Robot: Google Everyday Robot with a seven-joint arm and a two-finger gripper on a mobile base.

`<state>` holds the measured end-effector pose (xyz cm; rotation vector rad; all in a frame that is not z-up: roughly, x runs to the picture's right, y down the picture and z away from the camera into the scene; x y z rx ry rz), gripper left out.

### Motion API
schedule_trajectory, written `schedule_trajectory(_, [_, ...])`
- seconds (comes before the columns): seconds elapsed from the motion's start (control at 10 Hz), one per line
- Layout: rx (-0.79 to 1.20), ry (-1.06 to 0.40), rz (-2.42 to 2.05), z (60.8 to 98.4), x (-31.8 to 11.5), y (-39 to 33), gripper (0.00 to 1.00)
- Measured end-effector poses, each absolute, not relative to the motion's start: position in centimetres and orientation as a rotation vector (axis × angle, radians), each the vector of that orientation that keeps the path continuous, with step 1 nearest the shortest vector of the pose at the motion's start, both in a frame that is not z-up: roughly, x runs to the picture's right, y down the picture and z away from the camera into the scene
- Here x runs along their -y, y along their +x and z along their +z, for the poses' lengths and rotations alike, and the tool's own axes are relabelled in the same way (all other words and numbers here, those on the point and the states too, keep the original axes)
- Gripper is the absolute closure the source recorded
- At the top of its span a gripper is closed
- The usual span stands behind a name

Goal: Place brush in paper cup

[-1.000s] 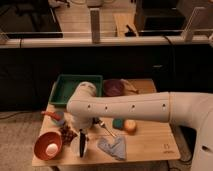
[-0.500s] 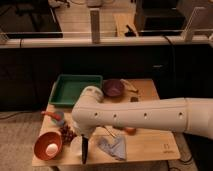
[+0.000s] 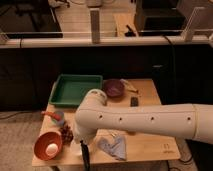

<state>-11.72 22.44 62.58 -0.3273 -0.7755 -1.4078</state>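
**Brush and gripper position, lower left of the frame**

1. Brush (image 3: 86, 160): it lies on the table by the grey-blue cloth, mostly hidden by the arm. Only its thin light handle can be made out; the bristle head cannot.
2. Gripper (image 3: 83, 149): it is the slim dark shape at the end of the white arm (image 3: 145, 120), and points down. Whether the claw is wide or narrow cannot be told.
3. Paper cup (image 3: 75, 147): a pale white patch just left of the gripper appears to be the cup. The arm covers most of it. The brush is not in it.
4. Orange bowl (image 3: 41, 150): it stands just left of the cup, near the front left corner of the table (image 3: 150, 145), with a white round object (image 3: 52, 148) inside.
5. Grey-blue cloth (image 3: 114, 148): it lies crumpled just right of the gripper.
6. Light-blue cup (image 3: 59, 120): it stands above the bowl, near the table's left edge.
7. Green tray (image 3: 75, 89): it occupies the table's upper left, with the purple bowl (image 3: 114, 88) just to its right.
8. Black block (image 3: 133, 101): it lies below and to the right of the purple bowl, well apart from the gripper.
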Motion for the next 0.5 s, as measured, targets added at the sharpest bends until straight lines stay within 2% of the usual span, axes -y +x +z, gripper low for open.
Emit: schedule_trajectory(0.5, [0.861, -0.273, -1.501, 61.5, -24.0, -15.4, 1.00])
